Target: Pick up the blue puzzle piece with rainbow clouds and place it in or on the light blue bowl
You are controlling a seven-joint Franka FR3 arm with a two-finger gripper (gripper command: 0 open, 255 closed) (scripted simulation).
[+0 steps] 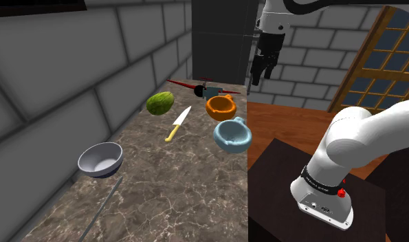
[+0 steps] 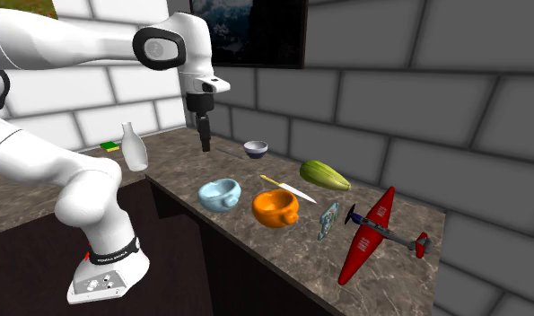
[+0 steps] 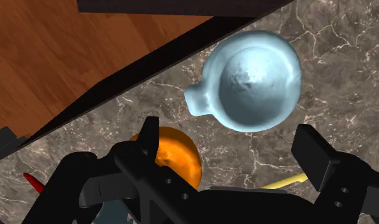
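The blue puzzle piece [image 2: 328, 220] stands on edge on the marble counter between an orange bowl [image 2: 275, 208] and a red toy plane [image 2: 372, 235]; in the shoulder view the piece [image 1: 211, 91] sits just behind the orange bowl [image 1: 221, 106]. The light blue bowl [image 1: 232, 135] [image 2: 219, 194] rests near the counter's edge, empty. My gripper [image 1: 261, 75] [image 2: 204, 139] hangs high above the counter, open and holding nothing. In the wrist view the gripper [image 3: 231, 149] looks down on the light blue bowl [image 3: 253, 79] and the orange bowl [image 3: 175, 156].
A green vegetable [image 1: 160, 103], a yellow-handled knife [image 1: 177, 124] and a grey bowl [image 1: 100, 159] lie farther along the counter. A white bottle [image 2: 135, 148] stands on a side surface. The counter edge drops to a wooden floor [image 3: 67, 57]. A stone wall backs the counter.
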